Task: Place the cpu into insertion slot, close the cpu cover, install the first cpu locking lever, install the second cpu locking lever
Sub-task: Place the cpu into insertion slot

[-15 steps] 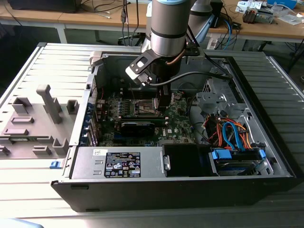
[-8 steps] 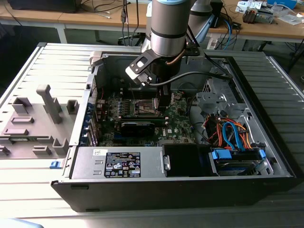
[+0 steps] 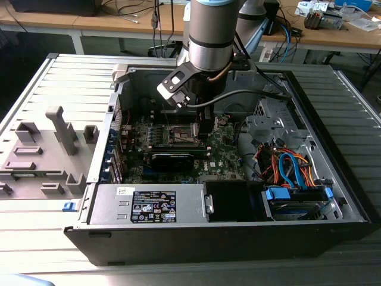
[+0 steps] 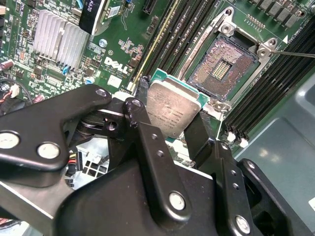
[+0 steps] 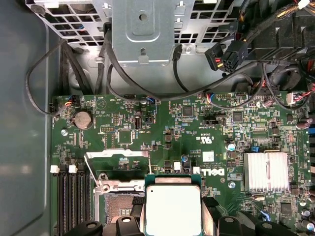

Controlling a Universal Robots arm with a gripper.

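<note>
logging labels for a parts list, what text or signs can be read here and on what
cpu, held in the gripper: faint etched lines on its metal top, too faint to read.
motherboard: a white maker's logo, plus tiny white codes too small to read.
power supply label: fine white print, too small to read.

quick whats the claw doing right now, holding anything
Claw: shut on the cpu, which is not yet in the insertion slot.
</note>
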